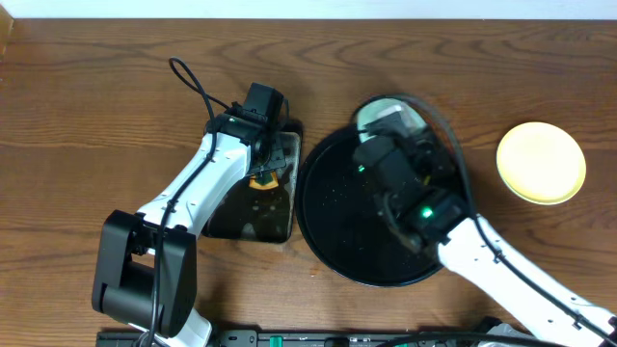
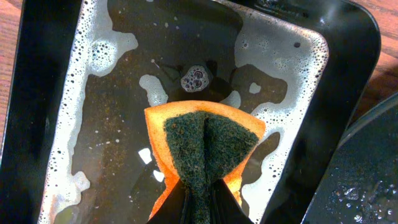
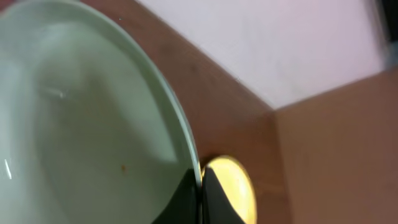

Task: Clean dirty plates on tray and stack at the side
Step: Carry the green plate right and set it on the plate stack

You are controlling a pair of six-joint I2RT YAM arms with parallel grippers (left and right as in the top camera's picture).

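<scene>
Left hand (image 2: pixel 202 202) pinches sponge (image 2: pixel 211 134); right hand (image 3: pixel 200 190) grips plate (image 3: pixel 81 124).

The pan (image 1: pixel 253 198) sits left of the tray (image 1: pixel 333 226), sponge (image 2: pixel 205 143) inside. The first plate (image 1: pixel 386 113) is at the tray's far rim; the second plate (image 1: pixel 541 162) lies on the table (image 1: pixel 96 96), further right.

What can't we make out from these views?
Overhead: mint plate mostly hidden under the right arm; another plate beneath, unknown.
Right wrist: plate cut off at left edge, blurred; leftover sauce unclear.
Left wrist: sponge base hidden by left gripper; touching the water, unclear.
</scene>
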